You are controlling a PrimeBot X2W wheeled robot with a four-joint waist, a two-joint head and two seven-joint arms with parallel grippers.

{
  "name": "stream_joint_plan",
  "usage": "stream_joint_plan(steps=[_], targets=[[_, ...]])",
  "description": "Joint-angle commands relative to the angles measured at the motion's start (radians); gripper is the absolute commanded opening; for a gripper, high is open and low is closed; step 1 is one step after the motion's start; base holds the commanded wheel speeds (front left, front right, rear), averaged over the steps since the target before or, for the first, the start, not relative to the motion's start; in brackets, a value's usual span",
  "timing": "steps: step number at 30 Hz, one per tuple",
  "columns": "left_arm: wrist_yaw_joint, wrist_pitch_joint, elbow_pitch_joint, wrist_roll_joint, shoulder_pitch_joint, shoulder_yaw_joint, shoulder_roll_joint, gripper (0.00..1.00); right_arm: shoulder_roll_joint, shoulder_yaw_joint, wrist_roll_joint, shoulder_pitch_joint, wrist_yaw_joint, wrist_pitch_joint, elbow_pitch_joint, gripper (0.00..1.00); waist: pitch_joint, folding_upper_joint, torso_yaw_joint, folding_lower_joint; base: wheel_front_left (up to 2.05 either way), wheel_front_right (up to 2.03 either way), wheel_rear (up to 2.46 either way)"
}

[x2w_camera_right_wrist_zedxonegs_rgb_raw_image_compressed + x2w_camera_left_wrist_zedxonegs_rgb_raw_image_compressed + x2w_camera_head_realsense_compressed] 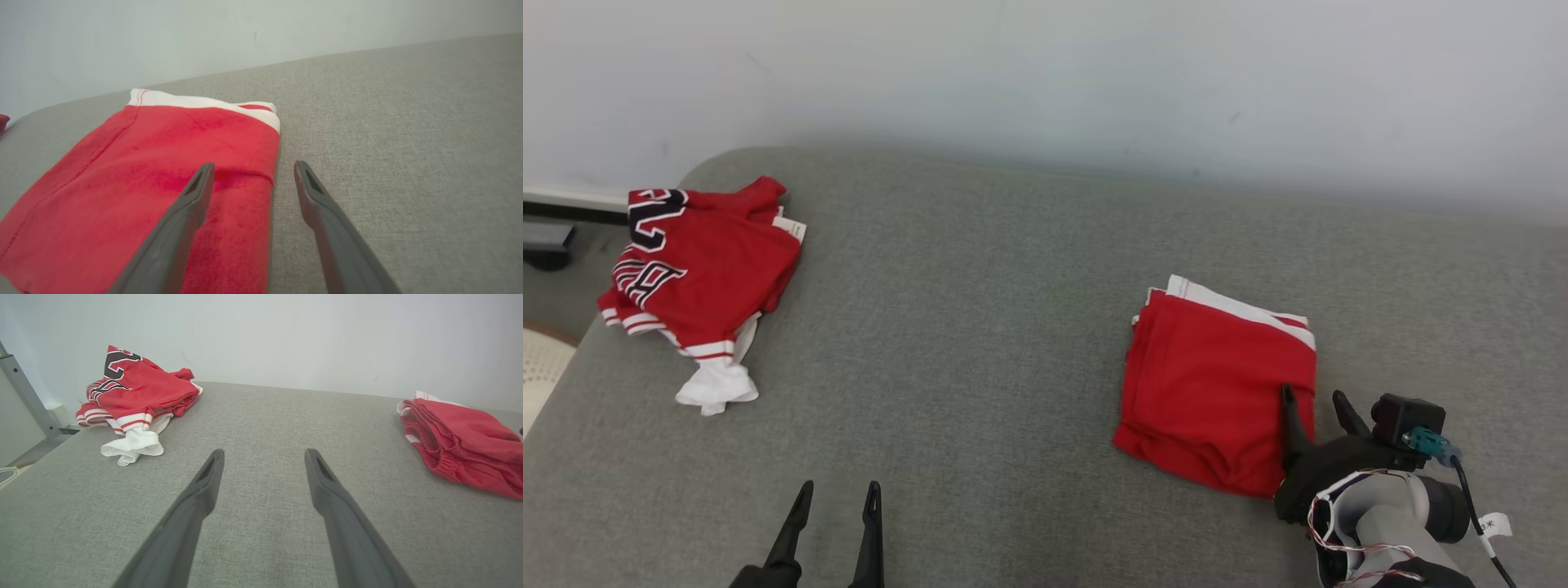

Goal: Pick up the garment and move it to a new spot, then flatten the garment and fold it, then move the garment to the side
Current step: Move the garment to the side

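We see the folded red garment point(1217, 392) lying flat on the right half of the grey upholstered surface point(980, 327), a white band along its far edge. Our right gripper point(1313, 396) sits at the garment's near right corner with its fingers parted and nothing between them. In the right wrist view, one finger lies over the red cloth point(163, 171) and the other over bare grey fabric, so the right gripper point(254, 165) straddles the garment's right edge. We cannot tell whether the fingertips touch the cloth.

Our left gripper point(840, 490) is low near the front edge of the surface, well apart from both garments. Its fingers are spread and empty, pointing over bare grey fabric in its own wrist view point(264, 455).

At the far left corner lies a crumpled red jersey point(698, 273) with black-and-white lettering and white trim. A pale wall point(1094, 73) rises behind the surface.
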Motion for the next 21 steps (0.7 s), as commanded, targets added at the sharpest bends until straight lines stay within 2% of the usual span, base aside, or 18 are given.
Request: stream_joint_plan(steps=[1, 5, 9, 10, 11, 16, 21], targets=[[0.002, -0.001, 0.003, -0.004, -0.018, -0.003, 0.0, 1.0, 0.0, 0.0, 0.019, -0.024, -0.002, -0.002, 0.027, 1.0, 0.028, 0.0, 0.034, -0.0001, 0.0, 0.0, 0.0], [0.003, -0.001, 0.004, -0.006, -0.023, -0.001, 0.0, 1.0, -0.001, -0.004, 0.024, -0.071, -0.002, -0.001, 0.165, 1.0, 0.037, 0.0, 0.043, -0.0001, 0.0, 0.0, 0.0], [0.001, -0.001, 0.006, -0.005, -0.026, 0.004, 0.0, 1.0, 0.001, 0.022, 0.064, -0.1, -0.002, 0.012, 0.245, 1.0, 0.039, 0.0, 0.042, -0.0001, 0.0, 0.0, 0.0], [0.0, -0.001, 0.008, -0.007, -0.03, 0.004, 0.0, 1.0, 0.002, 0.046, 0.089, -0.107, -0.002, 0.029, 0.266, 0.6, 0.04, 0.0, 0.042, -0.0001, 0.0, 0.0, 0.0], [-0.001, -0.001, 0.009, -0.009, -0.032, 0.003, 0.0, 1.0, 0.003, 0.06, 0.094, -0.111, -0.002, 0.026, 0.27, 0.0, 0.041, 0.0, 0.043, -0.0001, 0.0, 0.0, 0.0], [0.005, -0.001, 0.004, -0.019, -0.037, 0.01, 0.0, 1.0, -0.014, 0.103, 0.041, -0.138, -0.002, 0.005, 0.262, 0.0, 0.052, 0.0, 0.035, -0.0001, 0.0, 0.0, 0.0], [0.006, -0.001, -0.008, -0.025, -0.034, 0.031, 0.0, 1.0, -0.044, 0.155, -0.035, -0.183, -0.002, -0.001, 0.213, 0.0, 0.076, 0.0, -0.004, -0.0001, 0.0, 0.0, 0.0]])
